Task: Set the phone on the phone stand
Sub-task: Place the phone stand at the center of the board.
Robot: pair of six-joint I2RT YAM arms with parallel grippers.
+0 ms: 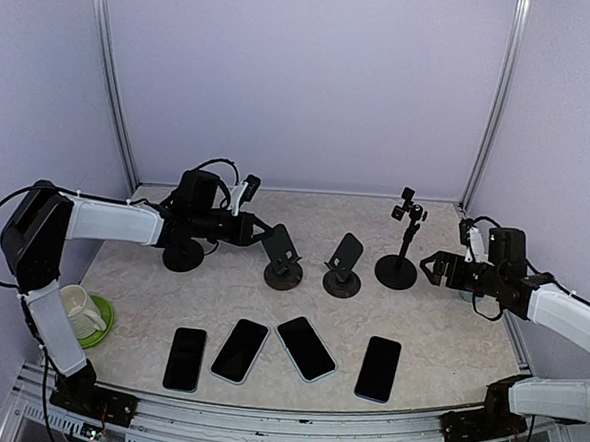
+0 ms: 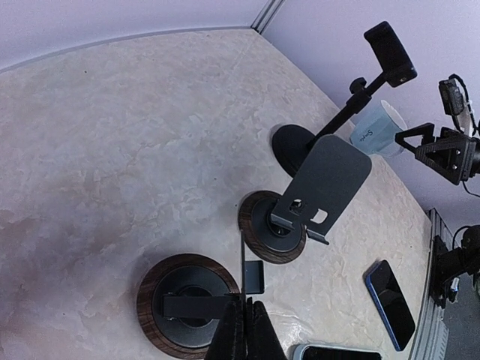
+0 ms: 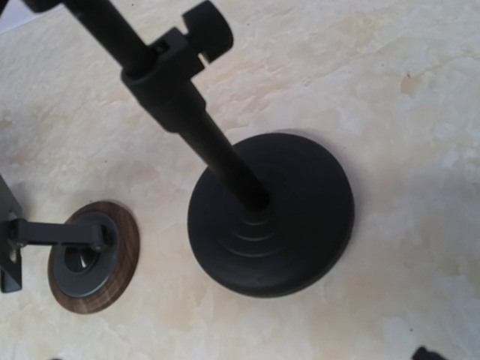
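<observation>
Several dark phones lie flat in a row near the front edge, among them the leftmost (image 1: pixel 184 359) and a blue-edged one (image 1: pixel 378 368) (image 2: pixel 390 304). A phone stand with a wood-rimmed round base (image 1: pixel 283 270) (image 2: pixel 187 300) stands left of centre. My left gripper (image 1: pixel 262 233) (image 2: pixel 245 306) is shut on the thin edge of that stand's back plate (image 2: pixel 244 266). A second, similar stand (image 1: pixel 343 266) (image 2: pixel 322 180) is empty. My right gripper (image 1: pixel 432 267) is open and empty beside the tall pole stand (image 1: pixel 400 258) (image 3: pixel 277 217); its fingers barely show in the right wrist view.
A black round base (image 1: pixel 183 256) sits under my left arm. A white mug on a green saucer (image 1: pixel 87 315) is at the front left. A translucent cup (image 2: pixel 379 129) stands near my right gripper. The second stand's wooden base (image 3: pixel 94 255) is left of the pole stand.
</observation>
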